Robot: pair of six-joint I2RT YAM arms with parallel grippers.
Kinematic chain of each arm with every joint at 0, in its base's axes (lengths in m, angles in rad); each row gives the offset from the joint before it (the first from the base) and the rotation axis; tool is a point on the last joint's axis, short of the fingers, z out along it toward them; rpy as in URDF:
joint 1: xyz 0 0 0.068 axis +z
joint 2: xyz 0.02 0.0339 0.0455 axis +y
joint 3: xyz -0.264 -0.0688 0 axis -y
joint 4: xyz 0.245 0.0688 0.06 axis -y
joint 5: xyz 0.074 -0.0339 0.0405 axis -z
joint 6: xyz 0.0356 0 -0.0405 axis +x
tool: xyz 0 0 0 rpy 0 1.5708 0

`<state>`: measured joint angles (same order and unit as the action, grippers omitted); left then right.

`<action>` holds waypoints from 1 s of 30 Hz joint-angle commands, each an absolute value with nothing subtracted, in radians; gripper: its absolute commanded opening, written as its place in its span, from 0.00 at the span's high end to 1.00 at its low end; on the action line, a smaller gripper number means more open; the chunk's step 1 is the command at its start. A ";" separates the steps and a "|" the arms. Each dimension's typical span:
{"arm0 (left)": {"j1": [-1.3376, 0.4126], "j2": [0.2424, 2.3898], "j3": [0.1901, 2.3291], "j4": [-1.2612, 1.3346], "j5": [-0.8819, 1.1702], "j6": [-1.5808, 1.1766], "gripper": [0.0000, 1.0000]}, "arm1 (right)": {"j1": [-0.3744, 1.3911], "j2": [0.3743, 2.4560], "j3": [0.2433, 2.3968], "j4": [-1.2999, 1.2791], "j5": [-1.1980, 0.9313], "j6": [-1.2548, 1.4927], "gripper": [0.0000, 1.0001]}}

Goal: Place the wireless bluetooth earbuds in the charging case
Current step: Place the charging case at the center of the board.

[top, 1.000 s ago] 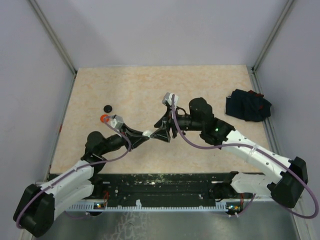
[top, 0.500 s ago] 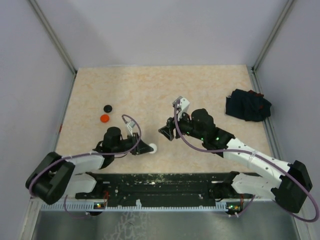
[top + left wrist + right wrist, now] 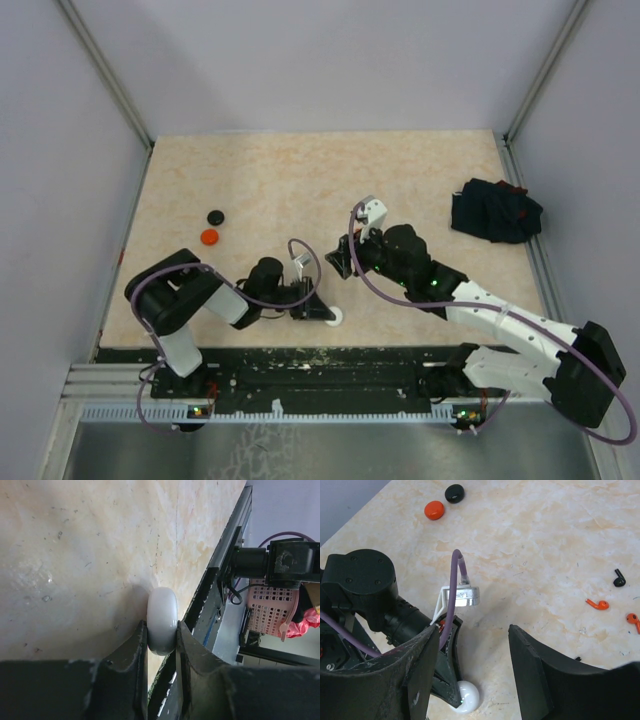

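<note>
Left gripper (image 3: 161, 626), clamped on white case (image 3: 333, 316), has pulled back. Right gripper (image 3: 472, 630) open, empty, just beyond case: no bud (image 3: 598, 604) picked yet.

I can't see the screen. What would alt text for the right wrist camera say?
The left gripper pinches a white round case, seen between the right gripper's open, empty fingers. On the beige table, three tiny earbuds, one black and two red-orange, lie at right; a red disc and a black disc sit top left.
</note>
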<state>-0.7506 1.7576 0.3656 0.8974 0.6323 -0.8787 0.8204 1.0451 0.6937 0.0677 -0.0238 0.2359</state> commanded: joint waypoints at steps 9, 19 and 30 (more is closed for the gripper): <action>-0.753 1.635 0.437 0.486 0.417 -0.758 0.45 | 0.821 1.028 0.689 0.144 -0.007 0.227 0.42; -0.753 1.494 0.499 0.160 0.238 -0.684 0.28 | 0.821 1.024 0.690 0.135 0.001 0.227 0.42; -0.799 1.456 0.549 0.041 0.149 -0.643 0.20 | 0.821 1.041 0.696 0.123 0.009 0.230 0.42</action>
